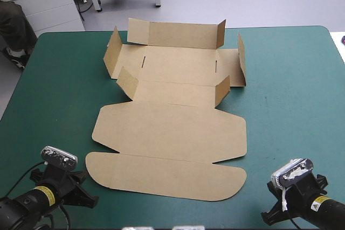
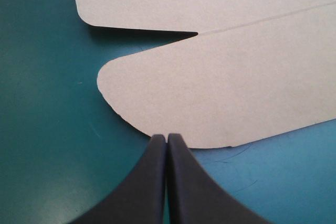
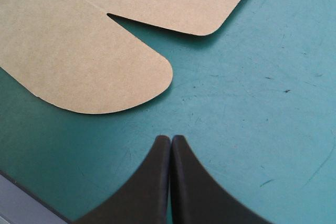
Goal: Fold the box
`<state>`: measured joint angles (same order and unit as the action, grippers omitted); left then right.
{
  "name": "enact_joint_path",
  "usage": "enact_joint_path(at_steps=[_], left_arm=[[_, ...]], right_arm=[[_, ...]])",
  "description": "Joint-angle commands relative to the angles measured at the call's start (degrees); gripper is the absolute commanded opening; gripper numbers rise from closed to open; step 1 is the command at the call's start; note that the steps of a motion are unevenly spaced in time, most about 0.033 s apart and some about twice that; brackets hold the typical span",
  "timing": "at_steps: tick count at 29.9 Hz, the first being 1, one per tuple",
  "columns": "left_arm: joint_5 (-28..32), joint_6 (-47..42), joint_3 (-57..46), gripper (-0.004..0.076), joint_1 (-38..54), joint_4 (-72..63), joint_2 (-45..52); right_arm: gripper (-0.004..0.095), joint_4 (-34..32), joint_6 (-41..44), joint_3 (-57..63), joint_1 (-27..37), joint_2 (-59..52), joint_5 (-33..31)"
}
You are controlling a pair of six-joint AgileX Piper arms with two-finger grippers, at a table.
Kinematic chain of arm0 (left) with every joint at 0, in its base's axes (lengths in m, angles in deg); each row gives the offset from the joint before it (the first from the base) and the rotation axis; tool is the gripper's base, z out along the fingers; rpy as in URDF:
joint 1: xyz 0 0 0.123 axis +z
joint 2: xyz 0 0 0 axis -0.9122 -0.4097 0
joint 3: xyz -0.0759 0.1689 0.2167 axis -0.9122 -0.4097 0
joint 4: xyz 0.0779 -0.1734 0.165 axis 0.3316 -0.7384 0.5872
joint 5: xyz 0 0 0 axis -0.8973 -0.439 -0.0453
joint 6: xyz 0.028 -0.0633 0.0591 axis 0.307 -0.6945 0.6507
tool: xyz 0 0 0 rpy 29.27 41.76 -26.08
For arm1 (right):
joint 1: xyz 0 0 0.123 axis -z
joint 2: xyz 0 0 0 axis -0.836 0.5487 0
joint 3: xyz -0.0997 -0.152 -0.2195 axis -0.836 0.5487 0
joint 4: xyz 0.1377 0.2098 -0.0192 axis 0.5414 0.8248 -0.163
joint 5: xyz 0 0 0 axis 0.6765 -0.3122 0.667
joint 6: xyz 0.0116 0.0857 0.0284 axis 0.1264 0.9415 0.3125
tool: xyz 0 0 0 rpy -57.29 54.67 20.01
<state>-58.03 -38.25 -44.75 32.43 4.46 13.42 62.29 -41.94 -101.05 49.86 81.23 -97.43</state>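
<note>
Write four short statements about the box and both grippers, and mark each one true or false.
The left gripper is shut. True.
The right gripper holds the box. False: it is shut on nothing, apart from the box.
The near rounded flap lies flat on the table. True.
The box is a finished tray. False: only the far flaps stand up; the rest lies flat.

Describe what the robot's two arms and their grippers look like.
The left arm and right arm are black and rounded, each bearing a small yellow label near the wrist. The left gripper and right gripper look alike: two broad, matte black jaws shaped like curved fins, wide at the base and narrowing to a rounded tip.
</note>
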Motion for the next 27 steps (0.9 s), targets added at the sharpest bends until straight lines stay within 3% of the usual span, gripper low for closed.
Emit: enact_joint_path(at_steps=[1,9,14,17,24,27], left_arm=[[2.8,-0.3,1.4,-0.001,-0.3,0.3,-0.3],[2.8,-0.5,1.4,-0.001,-0.3,0.3,-0.3],[2.8,-0.5,1.4,-0.001,-0.3,0.3,-0.3],[2.8,-0.5,1.4,-0.001,-0.3,0.3,-0.3],[2.8,-0.5,1.4,-0.001,-0.3,0.3,-0.3],[2.8,-0.5,1.4,-0.001,-0.3,0.3,-0.3]], right_arm=[[-0.002,1.0,-0.2,-1.5,-0.2,0.4,2.8],[0.0005,1.3,-0.6,-1.5,-0.2,0.4,2.7],[0.0104,1.5,-0.9,-1.5,-0.2,0.4,2.7],[0.0202,1.5,-0.9,-1.5,-0.2,0.4,2.7],[0.0613,1.5,-0.9,-1.5,-0.2,0.4,2.7],[0.0682,1.5,-0.9,-1.5,-0.2,0.4,2.6]])
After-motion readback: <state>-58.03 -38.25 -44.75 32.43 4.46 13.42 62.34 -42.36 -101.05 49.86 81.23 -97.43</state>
